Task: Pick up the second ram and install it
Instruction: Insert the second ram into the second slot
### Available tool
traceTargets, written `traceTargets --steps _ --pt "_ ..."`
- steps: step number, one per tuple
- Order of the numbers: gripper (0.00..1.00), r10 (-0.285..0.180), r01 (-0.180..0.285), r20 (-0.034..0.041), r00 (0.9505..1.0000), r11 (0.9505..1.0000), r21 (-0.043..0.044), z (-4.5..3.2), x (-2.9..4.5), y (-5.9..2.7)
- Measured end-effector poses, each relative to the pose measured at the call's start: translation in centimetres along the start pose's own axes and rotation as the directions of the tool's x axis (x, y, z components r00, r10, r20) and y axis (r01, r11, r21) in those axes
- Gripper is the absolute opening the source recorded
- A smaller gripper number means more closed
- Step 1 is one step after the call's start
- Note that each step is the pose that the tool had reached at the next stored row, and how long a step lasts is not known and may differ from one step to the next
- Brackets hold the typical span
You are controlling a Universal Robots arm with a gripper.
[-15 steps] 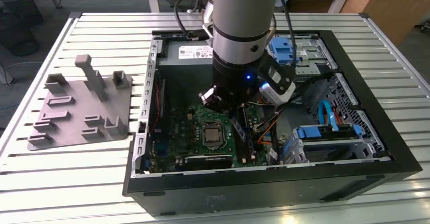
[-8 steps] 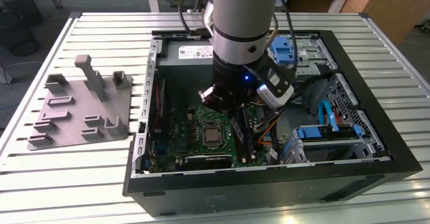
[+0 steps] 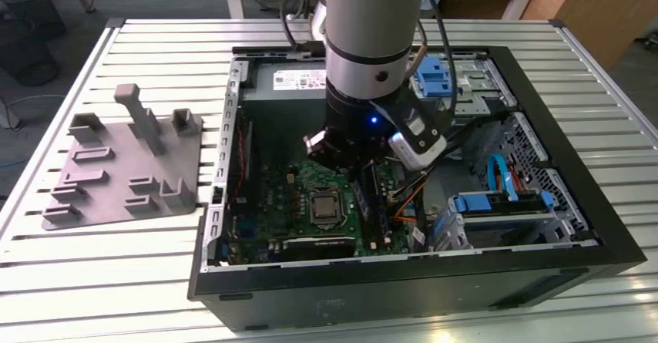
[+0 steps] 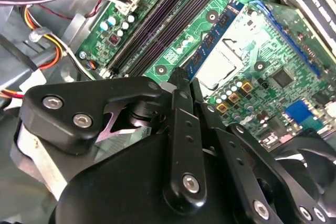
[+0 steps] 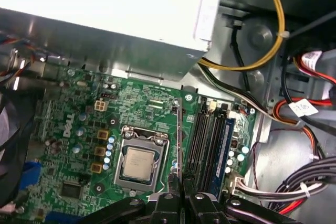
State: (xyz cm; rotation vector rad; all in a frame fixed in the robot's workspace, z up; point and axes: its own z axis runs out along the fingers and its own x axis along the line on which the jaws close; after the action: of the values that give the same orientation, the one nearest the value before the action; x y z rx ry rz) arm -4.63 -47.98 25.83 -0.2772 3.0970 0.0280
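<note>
On a pale slatted workbench [image 3: 134, 266], an open black computer case [image 3: 360, 300] lying on its side, motherboard [image 5: 136, 103] facing up. Outside the case, well apart from the CPU socket [image 5: 140, 163] toward the exterior view's left, a grey moulded holder [image 3: 123, 166]. Hangs down into the case with the gripper [image 5: 179, 183] just beside the CPU socket, on the side of the long black memory slots [image 5: 202, 137]. Pinches the second ram [image 4: 212, 38] between clenched fingers [image 4: 181, 124]: a thin edge-on line in the first wrist view, a bluish board with dark chips in the second wrist view. Holds it between the CPU socket and the slots, parallel to them and apparently clear of the board, so not yet seated. Farthest from the CPU socket, what looks like another stick [image 5: 227, 145] already standing in its slot. Looks like the install step, with the pickup done. Calls, as a judgement, for bringing the lower edge over a free slot near the CPU socket, keeping the stick upright and square, then pressing straight down until the end latches close; risks jamming or bending if tilted
</note>
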Motion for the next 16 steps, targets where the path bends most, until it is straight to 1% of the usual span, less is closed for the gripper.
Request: traceTargets --steps 4,8,12,16 --pt "0.14 0.046 -0.046 0.0007 0.9989 0.9989 0.0016 0.02 0.0 0.0" --pt "0.14 0.093 -0.093 0.0016 0.9957 0.9956 0.0031 0.04 0.0 0.0" --pt "0.14 0.141 -0.141 0.0025 0.99 0.99 0.0046 0.06 0.0 0.0" --pt "0.14 0.187 -0.187 0.0034 0.9824 0.9823 0.0061 0.08 0.0 0.0"
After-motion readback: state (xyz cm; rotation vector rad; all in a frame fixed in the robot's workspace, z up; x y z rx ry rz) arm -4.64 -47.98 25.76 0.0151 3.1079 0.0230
